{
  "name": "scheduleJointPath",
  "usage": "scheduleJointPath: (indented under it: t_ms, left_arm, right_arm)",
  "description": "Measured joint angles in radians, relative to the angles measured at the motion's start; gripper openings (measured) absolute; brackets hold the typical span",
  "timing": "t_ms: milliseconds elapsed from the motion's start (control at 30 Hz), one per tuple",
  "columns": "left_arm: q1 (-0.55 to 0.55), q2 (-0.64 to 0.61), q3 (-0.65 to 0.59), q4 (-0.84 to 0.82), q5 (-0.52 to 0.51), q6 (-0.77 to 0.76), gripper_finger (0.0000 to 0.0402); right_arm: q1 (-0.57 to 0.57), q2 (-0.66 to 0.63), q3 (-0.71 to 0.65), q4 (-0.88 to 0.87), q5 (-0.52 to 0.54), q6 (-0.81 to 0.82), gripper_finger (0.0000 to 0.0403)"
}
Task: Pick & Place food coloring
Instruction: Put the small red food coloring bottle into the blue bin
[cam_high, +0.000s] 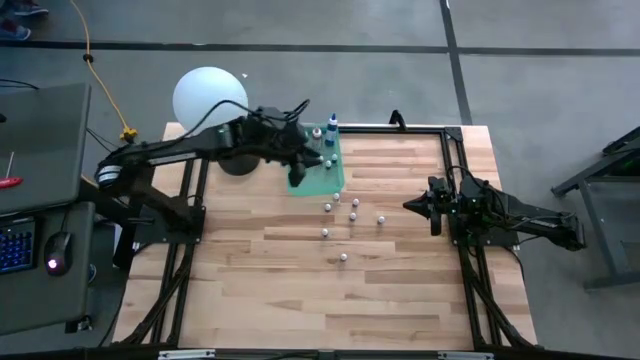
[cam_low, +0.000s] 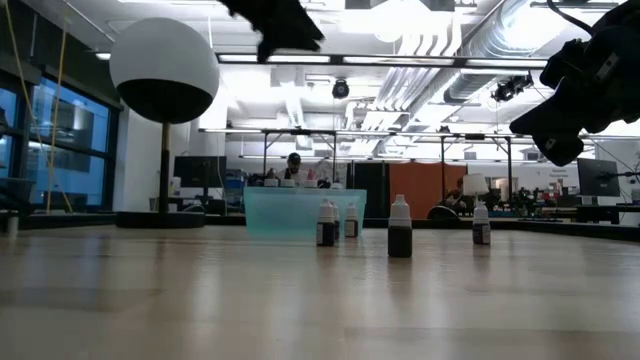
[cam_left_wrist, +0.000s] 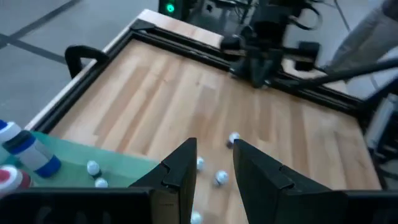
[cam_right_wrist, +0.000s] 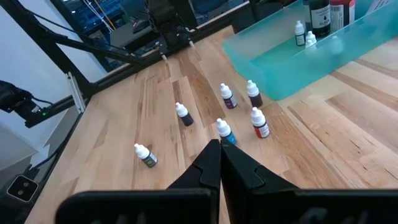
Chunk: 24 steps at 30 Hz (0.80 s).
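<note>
While seven small food coloring bottles (cam_high: 353, 215) are standing scattered on the bare wooden table (cam_high: 300, 290), a few more, including a larger blue-bodied bottle (cam_high: 330, 127), are sitting inside the translucent green tray (cam_high: 337, 172) at the far edge. Over that tray the left gripper (cam_left_wrist: 212, 163) is hovering, its fingers (cam_left_wrist: 180, 171) parted with nothing visible between them. Off at the right side of the table, well apart from the bottles, the right gripper (cam_right_wrist: 219, 163) is waiting with its jaws pressed fully together and holding nothing. Beyond the tray's left corner a white ball-shaped lamp (cam_high: 209, 96) is standing.
</note>
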Motion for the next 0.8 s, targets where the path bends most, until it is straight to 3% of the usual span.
scheduleJointPath:
  t_ms: [267,400,533,667,800]
  left_arm:
    - [-0.126,-0.28,-0.128,-0.043,-0.095,-0.042,0.0104]
    - [-0.21,-0.448,-0.281,0.007,-0.222,-0.119,0.0104]
    - [-0.303,-0.584,-0.478,0.165,-0.241,-0.201,0.0104]
    - [-0.397,-0.619,-0.648,0.309,-0.275,-0.212,0.0104]
    - [-0.461,-0.574,-0.761,0.381,-0.329,-0.18,0.0104]
  right_arm:
    - [0.0,0.0,0.0,0.0,0.0,0.0,0.0]
    - [0.0,0.0,0.0,0.0,0.0,-0.001,0.0]
    - [0.0,0.0,0.0,0.0,0.0,-0.001,0.0]
    - [0.0,0.0,0.0,0.0,0.0,0.0,0.0]
    - [0.0,0.0,0.0,0.0,0.0,0.0,0.0]
